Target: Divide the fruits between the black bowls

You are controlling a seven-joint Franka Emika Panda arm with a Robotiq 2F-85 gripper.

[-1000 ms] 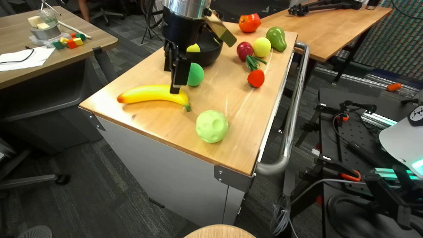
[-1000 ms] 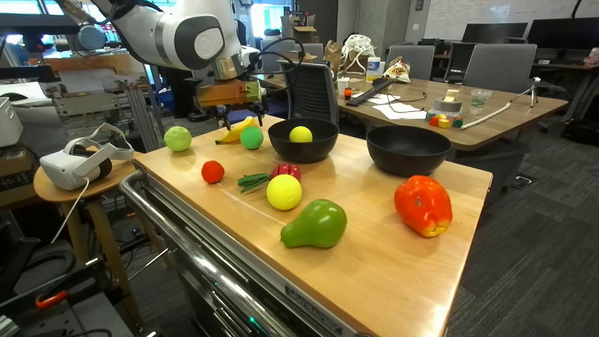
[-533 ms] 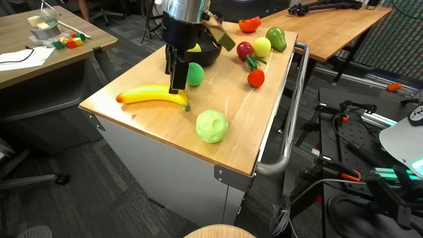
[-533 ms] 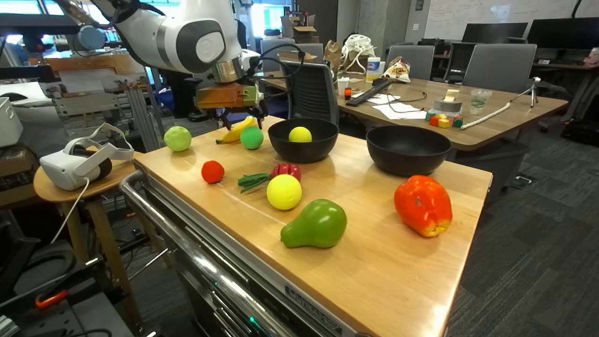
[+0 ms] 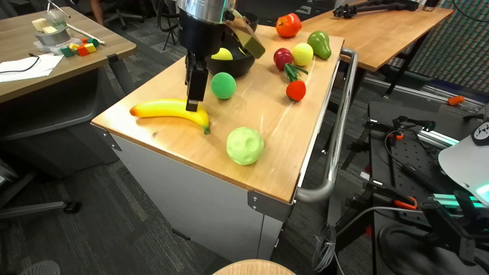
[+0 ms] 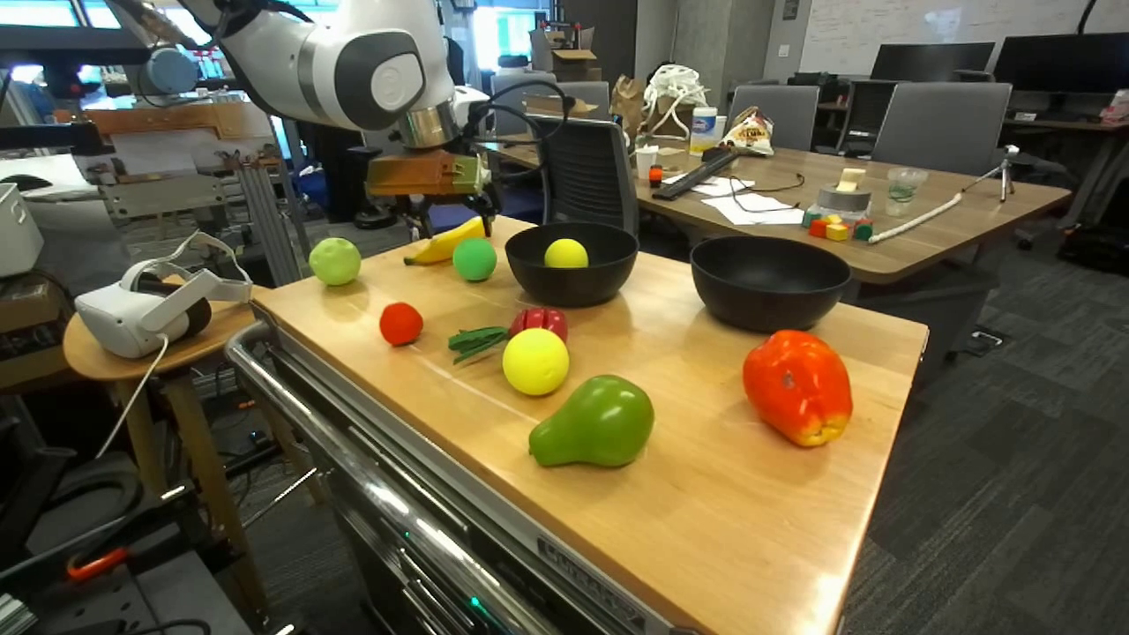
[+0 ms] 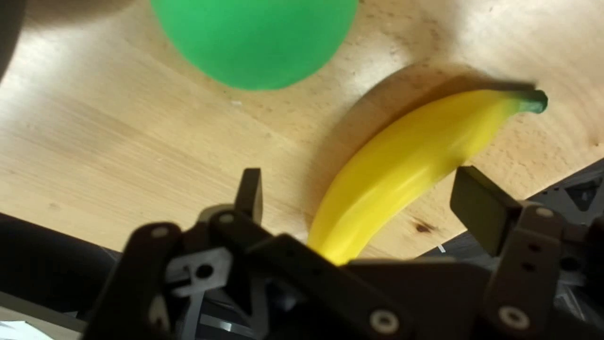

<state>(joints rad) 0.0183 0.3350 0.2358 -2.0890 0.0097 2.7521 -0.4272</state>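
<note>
Fruits (image 6: 592, 422) lie loose on the table (image 6: 732, 511), with a yellow one inside a black bowl (image 6: 573, 288); a banana (image 7: 401, 163) rests near a short edge. It looks light, stiff and smooth, so may slip if pinched toward its tapering end; the thick middle seems the surest hold. The pincer (image 7: 363, 198) is spread wide to either side of it, gripping nothing. The table is pale, glossy wood; grey office chairs (image 6: 942, 132) stand beyond.
</note>
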